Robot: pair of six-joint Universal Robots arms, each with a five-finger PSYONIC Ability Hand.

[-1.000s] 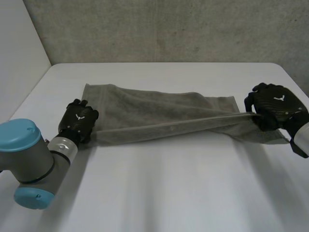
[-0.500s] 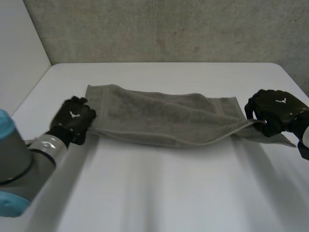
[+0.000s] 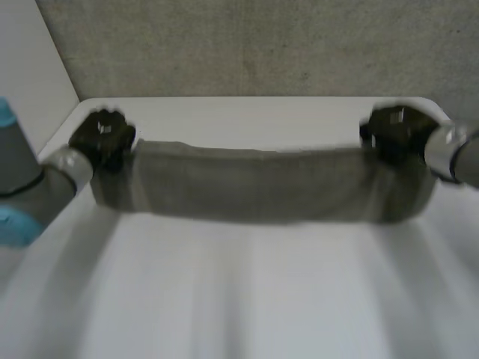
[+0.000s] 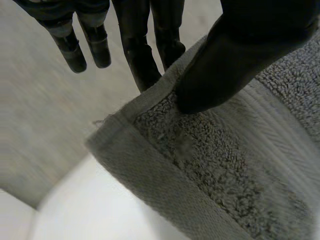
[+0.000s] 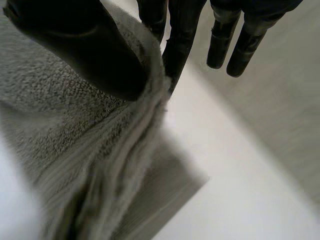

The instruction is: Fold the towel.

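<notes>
A grey towel (image 3: 262, 183) hangs stretched between my two hands above the white table (image 3: 239, 299), sagging a little in the middle. My left hand (image 3: 103, 134) is shut on its left top corner. In the left wrist view the thumb (image 4: 235, 55) presses the towel (image 4: 225, 165) edge against the fingers (image 4: 142, 55). My right hand (image 3: 393, 131) is shut on the right top corner. In the right wrist view its thumb (image 5: 85, 45) pinches the bunched towel (image 5: 75, 150) against the fingers (image 5: 177, 45).
A grey concrete wall (image 3: 247, 45) stands behind the table's far edge. A pale wall (image 3: 30, 67) runs along the left side. The table's near half lies bare in front of the hanging towel.
Both hands have lifted the towel off the table and carried it toward the far edge. The left hand closed on its corner, and the towel now hangs taut between them.
</notes>
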